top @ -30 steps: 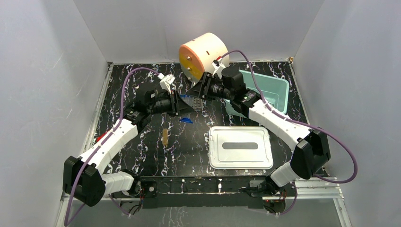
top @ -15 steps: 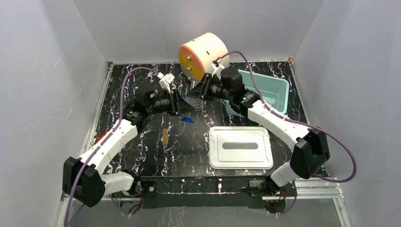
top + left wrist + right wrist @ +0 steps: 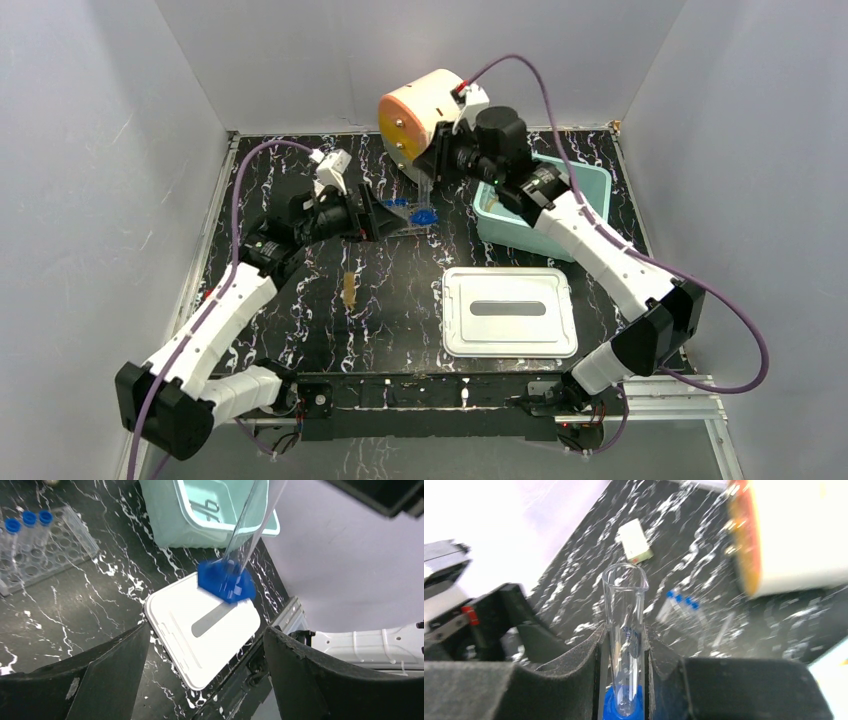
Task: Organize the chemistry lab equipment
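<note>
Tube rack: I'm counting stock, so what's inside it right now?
Four blue-capped tubes stand in a row in the tube rack, along one edge. The other holes in view look empty; its left end runs out of frame.

1. The table [image 3: 400, 335] has a black top with white veins like marble.
2. A round cream-and-orange cabinet [image 3: 430, 110] stands at the far edge, about in the middle.
3. A teal tub [image 3: 497, 230] sits just to the right of the cabinet, its top open.
4. A white lid [image 3: 510, 335] lies flat nearer the front edge, apart from the tub.
5. A clear tube rack [image 3: 55, 550] stands in front of the cabinet, with at least three blue-capped tubes [image 3: 30, 518] upright in it.
6. A short wooden-handled tool [image 3: 348, 289] lies alone, left of the lid.
</note>
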You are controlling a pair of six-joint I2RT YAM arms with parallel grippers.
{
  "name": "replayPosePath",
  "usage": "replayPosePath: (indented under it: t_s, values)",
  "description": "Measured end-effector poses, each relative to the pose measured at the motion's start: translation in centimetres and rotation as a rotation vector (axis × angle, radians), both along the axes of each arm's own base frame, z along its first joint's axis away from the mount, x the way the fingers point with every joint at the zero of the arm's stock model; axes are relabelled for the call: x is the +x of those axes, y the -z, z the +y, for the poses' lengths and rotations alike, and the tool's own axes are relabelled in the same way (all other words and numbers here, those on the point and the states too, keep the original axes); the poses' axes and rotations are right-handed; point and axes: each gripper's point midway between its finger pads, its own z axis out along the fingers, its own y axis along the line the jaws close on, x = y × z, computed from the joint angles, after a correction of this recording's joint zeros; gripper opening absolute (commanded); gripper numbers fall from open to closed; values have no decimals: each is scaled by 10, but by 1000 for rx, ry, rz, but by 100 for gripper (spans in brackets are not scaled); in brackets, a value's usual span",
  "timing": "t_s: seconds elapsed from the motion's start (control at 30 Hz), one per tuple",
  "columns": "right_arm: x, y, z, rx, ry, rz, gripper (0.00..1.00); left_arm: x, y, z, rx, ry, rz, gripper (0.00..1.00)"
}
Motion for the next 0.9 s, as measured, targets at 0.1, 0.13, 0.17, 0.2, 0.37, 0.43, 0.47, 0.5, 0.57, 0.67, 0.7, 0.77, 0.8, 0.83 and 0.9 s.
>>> replayPosePath:
  t_s: [0.1, 0.13, 0.17, 0.2, 0.37, 0.43, 0.47, 0.5, 0.57, 0.67, 0.7, 0.77, 0.8, 0.83, 0.9]
  values:
    - [17, -28, -21, -79, 41, -141, 25, -5, -20, 11, -3, -46, -58, 84]
    - [24, -33, -30, -113, 60, -179, 25, -6, -23, 12, -5, -51, -67, 84]
    - [31, -36, -41, -150, 84, -208, 25, -7, -26, 14, -5, -62, -75, 84]
    - [37, -36, -49, -180, 103, -225, 25, -8, -28, 16, -5, -70, -80, 84]
    - [71, -12, -107, -426, 227, -270, 23, -9, -20, 24, 26, -107, -48, 84]
    - [85, 4, -127, -547, 265, -279, 21, -10, -15, 26, 37, -117, -32, 84]
    - [89, 11, -135, -596, 277, -284, 21, -10, -13, 27, 41, -122, -27, 84]
    - [93, 22, -146, -657, 287, -285, 20, -11, -10, 28, 47, -127, -20, 84]
    - [97, 44, -167, -776, 291, -277, 20, -14, -3, 31, 58, -135, -6, 84]
    - [104, 68, -201, -925, 304, -268, 20, -19, 4, 34, 68, -140, 7, 84]
    - [106, 73, -210, -973, 300, -275, 21, -20, 5, 35, 70, -140, 10, 84]
    - [110, 78, -226, -1027, 309, -278, 21, -23, 7, 36, 74, -140, 15, 84]
    - [112, 80, -231, -1053, 303, -286, 21, -23, 7, 36, 75, -140, 17, 84]
    - [113, 82, -235, -1073, 297, -293, 21, -23, 7, 37, 76, -140, 17, 84]
    - [115, 87, -241, -1114, 278, -309, 21, -24, 8, 38, 79, -141, 17, 84]
